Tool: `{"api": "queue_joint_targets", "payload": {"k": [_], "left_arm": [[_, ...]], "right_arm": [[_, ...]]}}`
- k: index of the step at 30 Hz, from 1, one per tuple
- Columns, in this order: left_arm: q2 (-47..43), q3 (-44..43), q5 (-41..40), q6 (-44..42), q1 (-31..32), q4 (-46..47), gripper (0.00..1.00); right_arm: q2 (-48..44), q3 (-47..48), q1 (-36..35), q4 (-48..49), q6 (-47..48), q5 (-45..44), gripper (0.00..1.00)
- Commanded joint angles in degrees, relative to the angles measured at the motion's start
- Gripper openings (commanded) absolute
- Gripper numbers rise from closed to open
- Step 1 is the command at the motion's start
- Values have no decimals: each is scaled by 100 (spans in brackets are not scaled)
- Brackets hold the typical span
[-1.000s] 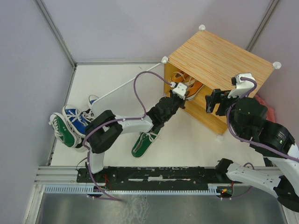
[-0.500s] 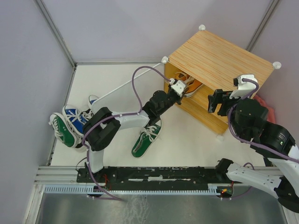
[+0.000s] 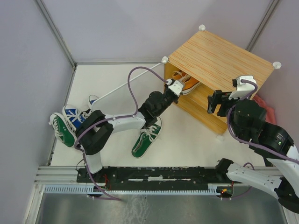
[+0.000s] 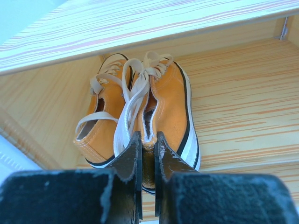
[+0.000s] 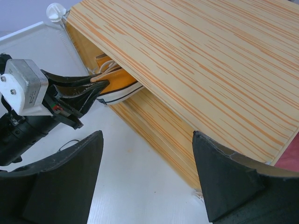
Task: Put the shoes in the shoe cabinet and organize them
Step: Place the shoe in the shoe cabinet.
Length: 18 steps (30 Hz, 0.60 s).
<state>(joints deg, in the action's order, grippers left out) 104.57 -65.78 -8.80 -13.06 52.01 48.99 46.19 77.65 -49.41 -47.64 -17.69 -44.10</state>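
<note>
1. Orange pair [image 4: 163,107]: two shoes side by side in the upper compartment of the cabinet [image 3: 219,56], just under its top panel. The heels face the open front and the white laces lie loose.
2. Left gripper [image 4: 148,156]: reaches to the cabinet opening. Its fingers are pressed together on the heel edge of one orange shoe, the one on the right in the left wrist view.
3. Right gripper [image 5: 147,179]: fingers spread wide and holding nothing. It hangs in front of the cabinet's upper part, apart from the shoes.
4. Green shoe [image 3: 145,140]: alone on the table [image 3: 117,79], partly under the left arm, well apart from the cabinet.
5. Second green shoe [image 3: 60,130]: at the table's left edge, on its side with the laces outward.
6. Blue shoes [image 3: 74,117]: just beside the second green shoe, bunched against it.
</note>
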Motion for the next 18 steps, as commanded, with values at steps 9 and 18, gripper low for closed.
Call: {"api": "queue_joint_targets", "payload": {"k": [9,18], "left_arm": [[-880,398,106,-14,-157,1335,3],[-29,223,-341,442,-159,2225,3]], "right_arm": [[-129,-72,-7,128,4,-148,84],[-211,-109,-7,42,-24,-157,84]]}}
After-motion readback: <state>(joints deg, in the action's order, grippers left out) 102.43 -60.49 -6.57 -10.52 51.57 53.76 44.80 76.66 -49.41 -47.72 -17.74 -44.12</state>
